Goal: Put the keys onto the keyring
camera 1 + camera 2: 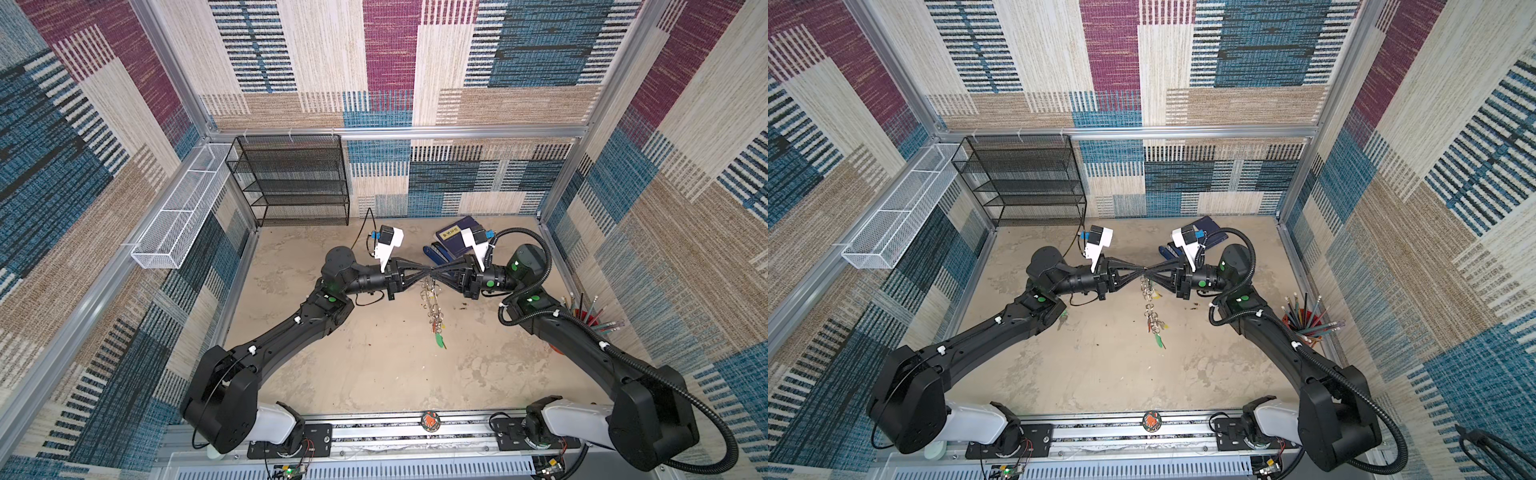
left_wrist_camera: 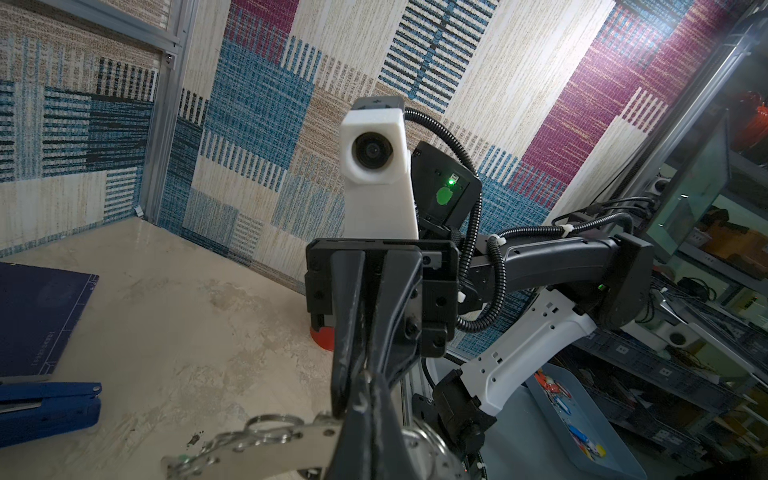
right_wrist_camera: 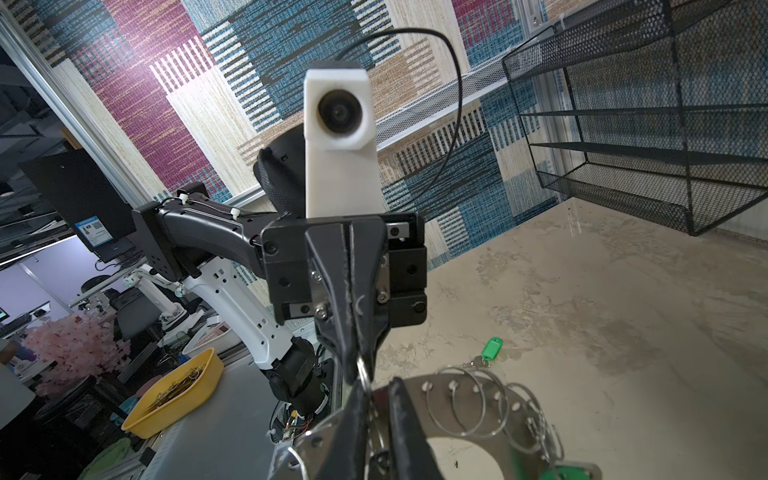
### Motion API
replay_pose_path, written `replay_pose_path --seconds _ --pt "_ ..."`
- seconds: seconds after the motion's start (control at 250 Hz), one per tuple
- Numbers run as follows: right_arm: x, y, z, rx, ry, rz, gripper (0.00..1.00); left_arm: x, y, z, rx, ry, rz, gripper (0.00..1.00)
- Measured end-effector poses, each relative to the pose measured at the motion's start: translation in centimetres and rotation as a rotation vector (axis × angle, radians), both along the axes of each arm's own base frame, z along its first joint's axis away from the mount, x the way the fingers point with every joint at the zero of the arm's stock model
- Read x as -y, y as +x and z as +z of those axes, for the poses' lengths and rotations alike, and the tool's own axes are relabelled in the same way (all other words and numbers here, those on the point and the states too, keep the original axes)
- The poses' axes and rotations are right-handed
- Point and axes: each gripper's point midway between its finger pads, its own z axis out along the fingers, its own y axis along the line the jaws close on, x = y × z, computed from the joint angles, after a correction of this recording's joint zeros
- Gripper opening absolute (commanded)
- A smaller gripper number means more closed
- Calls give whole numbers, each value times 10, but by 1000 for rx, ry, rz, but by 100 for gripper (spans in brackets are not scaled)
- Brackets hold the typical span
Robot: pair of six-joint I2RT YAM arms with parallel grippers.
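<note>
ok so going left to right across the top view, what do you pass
white mesh basket → black mesh rack → keyring → red pencil cup

Keyring (image 1: 432,309) hangs between left gripper (image 1: 429,276) and right gripper (image 1: 437,275), over table (image 1: 374,374) middle; rack (image 1: 291,178) back left; book (image 1: 455,239) back right; pencil cup (image 1: 584,320) right edge.
</note>
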Motion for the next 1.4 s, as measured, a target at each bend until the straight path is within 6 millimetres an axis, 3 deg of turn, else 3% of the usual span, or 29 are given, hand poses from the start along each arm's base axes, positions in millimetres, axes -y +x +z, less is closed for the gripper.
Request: replay_pose_path --seconds 0.072,0.344,0.64,0.856,1.064,1.224,1.4 --pt "0 0 0 1 0 0 0 0 1 0 -2 0 5 0" --pt "1 -2 -1 -2 0 -2 0 0 1 -3 -11 17 7 0" --pt "0 0 -6 -16 -12 -22 0 -1 0 -6 -20 70 13 21" --pt "1 3 -9 -21 -26 -49 0 -13 12 -10 -74 121 34 32" --pt "3 2 -13 -11 -45 -62 0 -32 21 9 -52 185 35 44" --pt "3 3 -15 -4 -70 -75 0 -36 22 16 -6 278 -6 44" --pt "4 3 -17 13 -94 -77 0 -30 18 5 -25 390 -89 43"
